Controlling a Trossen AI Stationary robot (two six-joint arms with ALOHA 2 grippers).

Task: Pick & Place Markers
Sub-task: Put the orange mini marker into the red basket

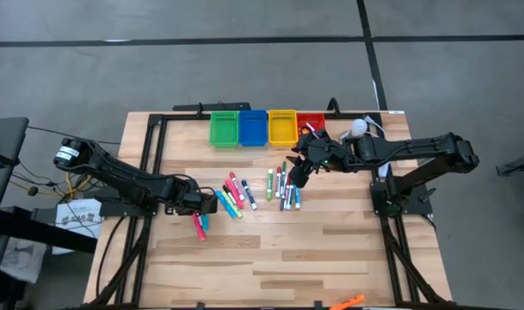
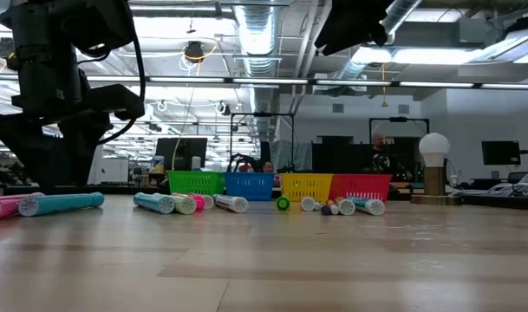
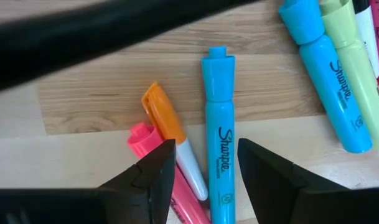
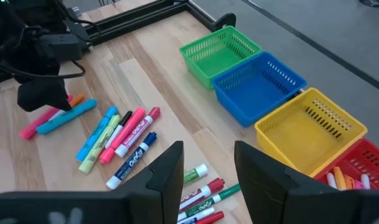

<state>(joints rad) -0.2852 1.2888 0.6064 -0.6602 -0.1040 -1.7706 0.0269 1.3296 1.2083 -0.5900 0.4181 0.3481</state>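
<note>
1. The left end effector (image 1: 195, 207) covers part of the pink and cyan markers (image 1: 200, 226) beneath it in the high view.
2. The red bin (image 4: 363, 168) is cut off by the right wrist picture's edge.
3. Print on the markers (image 1: 283, 185) mid-bench is too small to read from above.

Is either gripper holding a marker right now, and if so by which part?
No. The left gripper is open, straddling the cyan marker's barrel without gripping. The right gripper is open and empty above the table.
</note>
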